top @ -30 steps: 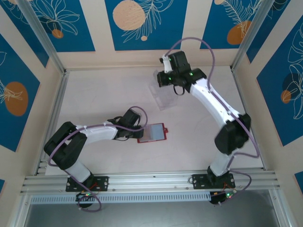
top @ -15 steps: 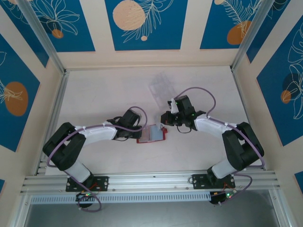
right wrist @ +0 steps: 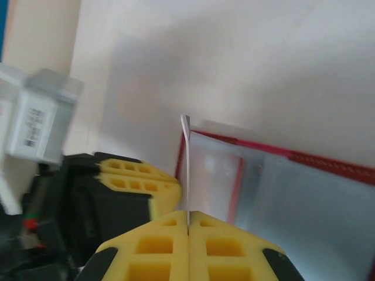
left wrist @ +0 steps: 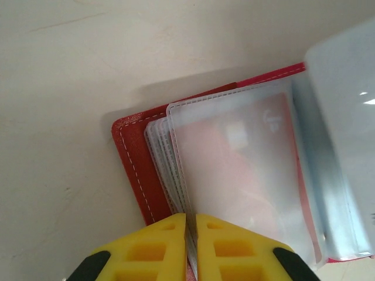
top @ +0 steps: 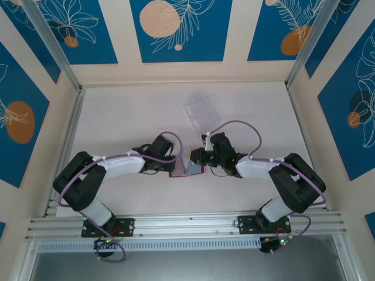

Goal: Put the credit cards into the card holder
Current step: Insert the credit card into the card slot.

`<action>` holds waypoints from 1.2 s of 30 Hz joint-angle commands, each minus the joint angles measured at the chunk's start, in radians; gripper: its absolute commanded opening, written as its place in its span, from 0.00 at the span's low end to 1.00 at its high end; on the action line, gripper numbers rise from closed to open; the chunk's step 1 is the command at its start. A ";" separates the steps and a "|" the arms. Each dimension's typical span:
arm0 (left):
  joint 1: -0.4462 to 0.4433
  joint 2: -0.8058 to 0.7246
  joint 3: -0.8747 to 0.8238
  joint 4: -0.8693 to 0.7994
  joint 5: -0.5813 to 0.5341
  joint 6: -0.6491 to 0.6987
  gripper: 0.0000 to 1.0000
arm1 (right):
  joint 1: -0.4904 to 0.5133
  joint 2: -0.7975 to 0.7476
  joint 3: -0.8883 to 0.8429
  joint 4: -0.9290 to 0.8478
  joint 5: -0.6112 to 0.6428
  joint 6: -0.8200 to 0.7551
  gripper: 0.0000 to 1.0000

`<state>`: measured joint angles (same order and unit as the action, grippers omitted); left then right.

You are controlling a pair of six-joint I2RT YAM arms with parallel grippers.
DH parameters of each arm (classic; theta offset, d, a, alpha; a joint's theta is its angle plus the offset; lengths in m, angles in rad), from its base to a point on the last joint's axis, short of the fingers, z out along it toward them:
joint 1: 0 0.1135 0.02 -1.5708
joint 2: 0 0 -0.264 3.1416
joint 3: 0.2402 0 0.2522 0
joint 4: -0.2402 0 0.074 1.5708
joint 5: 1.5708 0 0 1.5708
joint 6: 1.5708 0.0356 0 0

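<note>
card [right wrist: 186,170] arrives at the open wallet [left wrist: 133,170]
left gripper [left wrist: 190,221] pinches the wallet's clear sleeves [left wrist: 234,175], mid-table; right gripper [right wrist: 187,227] is pressed on the thin card just above. if a sleeve bends, the card may miss its pocket. one second ago the right arm was at the clear tray [top: 201,108].

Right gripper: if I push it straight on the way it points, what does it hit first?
Probably the card holder: the card pinched in the right gripper leads toward its clear pockets. The left gripper sits close beside; depth unclear.
</note>
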<state>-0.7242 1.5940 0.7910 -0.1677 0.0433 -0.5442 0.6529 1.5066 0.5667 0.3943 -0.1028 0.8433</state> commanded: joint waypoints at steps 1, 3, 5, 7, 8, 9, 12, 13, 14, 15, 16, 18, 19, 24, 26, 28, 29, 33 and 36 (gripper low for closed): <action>-0.009 0.024 -0.007 -0.104 -0.010 0.022 0.10 | 0.036 -0.032 -0.050 0.094 0.135 0.049 0.00; -0.011 0.024 -0.006 -0.104 -0.008 0.023 0.10 | 0.046 -0.023 -0.079 0.140 0.163 0.068 0.00; -0.010 0.026 -0.006 -0.103 -0.005 0.023 0.10 | 0.052 -0.004 -0.105 0.191 0.178 0.086 0.00; -0.009 0.027 -0.005 -0.102 -0.003 0.024 0.10 | 0.059 0.019 -0.125 0.245 0.187 0.104 0.00; -0.011 0.027 -0.005 -0.103 -0.004 0.024 0.10 | 0.063 0.030 -0.132 0.262 0.192 0.114 0.00; -0.011 0.027 -0.005 -0.104 -0.003 0.024 0.10 | 0.066 0.040 -0.138 0.274 0.205 0.127 0.00; -0.012 0.022 -0.004 -0.107 -0.005 0.026 0.10 | 0.076 0.056 -0.152 0.298 0.242 0.159 0.00; -0.011 0.022 -0.004 -0.108 -0.005 0.026 0.10 | 0.080 0.061 -0.155 0.309 0.252 0.167 0.00; -0.012 0.021 -0.004 -0.109 -0.006 0.026 0.10 | 0.083 0.063 -0.157 0.311 0.262 0.175 0.00; -0.012 0.022 -0.004 -0.110 -0.006 0.026 0.10 | 0.087 0.065 -0.159 0.313 0.277 0.184 0.00; -0.012 0.021 -0.004 -0.111 -0.005 0.026 0.10 | 0.092 0.068 -0.163 0.321 0.291 0.189 0.00; -0.011 0.021 -0.006 -0.109 -0.005 0.025 0.10 | 0.096 0.078 -0.169 0.342 0.301 0.205 0.00; -0.012 0.023 -0.004 -0.110 -0.005 0.024 0.10 | 0.094 0.085 -0.172 0.357 0.296 0.211 0.00; -0.011 0.025 0.000 -0.109 -0.003 0.023 0.10 | 0.094 0.134 -0.172 0.408 0.276 0.254 0.00; -0.012 0.027 0.004 -0.110 -0.003 0.024 0.11 | 0.090 0.159 -0.171 0.438 0.257 0.274 0.00; -0.012 0.027 0.004 -0.112 -0.003 0.024 0.11 | 0.081 0.180 -0.171 0.469 0.227 0.290 0.00; -0.012 0.026 0.003 -0.112 -0.005 0.024 0.11 | 0.077 0.186 -0.170 0.475 0.220 0.298 0.00; -0.011 0.026 -0.002 -0.108 -0.005 0.024 0.11 | 0.062 0.195 -0.169 0.482 0.188 0.317 0.00; -0.013 0.029 -0.005 -0.105 -0.005 0.025 0.11 | 0.042 0.197 -0.178 0.506 0.160 0.333 0.00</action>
<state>-0.7242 1.5940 0.7998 -0.1989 0.0246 -0.5392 0.7017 1.6855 0.4026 0.8692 0.1020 1.1454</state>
